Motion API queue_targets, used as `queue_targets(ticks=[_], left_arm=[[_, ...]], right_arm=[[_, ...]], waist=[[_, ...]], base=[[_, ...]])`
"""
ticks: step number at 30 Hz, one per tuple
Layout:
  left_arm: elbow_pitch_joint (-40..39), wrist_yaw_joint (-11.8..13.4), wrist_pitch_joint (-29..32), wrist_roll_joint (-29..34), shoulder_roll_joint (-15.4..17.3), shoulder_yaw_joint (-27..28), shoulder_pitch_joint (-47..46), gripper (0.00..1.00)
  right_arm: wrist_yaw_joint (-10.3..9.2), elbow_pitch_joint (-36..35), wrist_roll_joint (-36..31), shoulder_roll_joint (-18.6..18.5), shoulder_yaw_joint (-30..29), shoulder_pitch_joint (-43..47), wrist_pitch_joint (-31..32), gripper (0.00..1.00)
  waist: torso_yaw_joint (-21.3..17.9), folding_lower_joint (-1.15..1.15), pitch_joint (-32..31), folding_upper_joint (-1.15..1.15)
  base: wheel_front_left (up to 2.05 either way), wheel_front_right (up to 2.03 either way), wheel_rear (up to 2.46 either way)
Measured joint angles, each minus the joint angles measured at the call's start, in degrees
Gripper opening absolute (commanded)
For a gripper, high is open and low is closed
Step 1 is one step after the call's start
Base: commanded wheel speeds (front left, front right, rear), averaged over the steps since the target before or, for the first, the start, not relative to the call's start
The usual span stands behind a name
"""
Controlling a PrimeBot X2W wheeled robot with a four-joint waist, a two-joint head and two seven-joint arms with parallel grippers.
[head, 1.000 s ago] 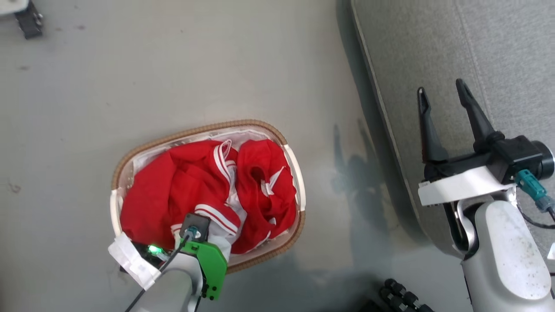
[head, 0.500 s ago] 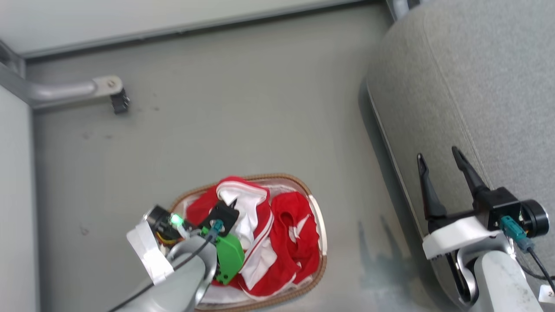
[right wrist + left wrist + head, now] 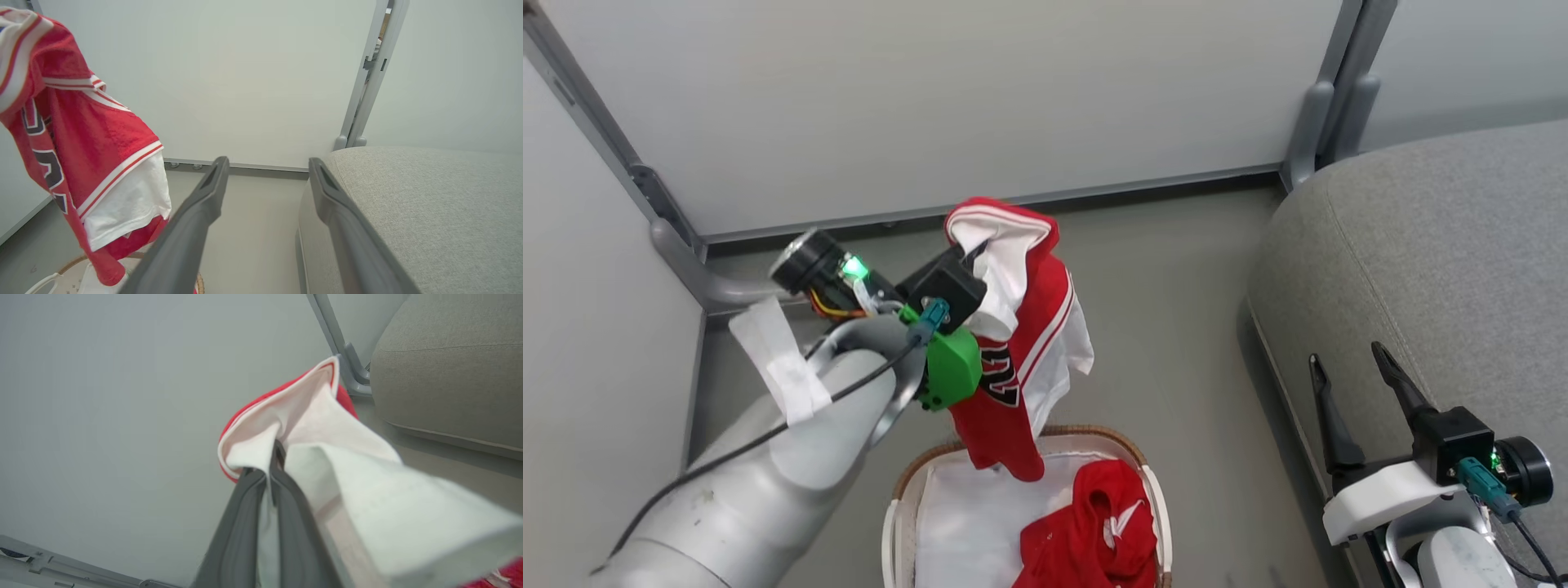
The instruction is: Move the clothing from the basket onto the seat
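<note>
Head view: left gripper (image 3: 978, 251) clamps jersey (image 3: 1033, 327), hem dangling below it over basket (image 3: 1094, 431); 2nd red garment (image 3: 1094, 531) inside. Left wrist: thin pinch at fabric edge, may slip mid-swing. Right wrist: right gripper (image 3: 267, 163) spread, empty, seat (image 3: 408, 204) beside it.

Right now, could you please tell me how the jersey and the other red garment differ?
The jersey hangs in the air, clamped in the left pincer; the other red garment lies in the basket. The jersey drapes long; the other red garment is bunched up. The jersey shows black numerals; the other red garment shows none visible. Both are red with white trim, and neither is on the seat.
</note>
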Motion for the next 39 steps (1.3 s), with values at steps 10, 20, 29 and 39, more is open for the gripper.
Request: queue_targets(ticks=[10,20,29,39], left_arm=[[-6.55,-2.61,5.77,0.86,1.83,0.67,-12.35,0.00],[-8.72,-2.99,8.46,-0.60,0.64,3.18,-21.34,0.00],[-8.49,-3.04,10.14,-0.90,-3.01,2.40,-25.15,0.00],[-6.90,-3.31,10.98,-1.52,-7.16,0.76,-27.98,0.00]], right_arm=[[0.00,0.48,0.36,0.01,2.94,-1.74,0.00,1.00],[0.00,1.08,4.30,0.01,11.82,-4.12,0.00,1.00],[0.00,2.02,8.46,0.03,20.83,-10.61,0.00,1.00],[0.00,6.93,10.53,0.03,23.85,-19.61,0.00,1.00]], waist=[[0.87,0.00,-4.16,0.00],[0.38,0.00,-4.38,0.00],[1.34,0.00,-4.63,0.00],[3.72,0.00,-4.59,0.00]], base=[[0.00,0.00,0.00],[0.00,0.00,0.00],[0.00,0.00,0.00],[0.00,0.00,0.00]])
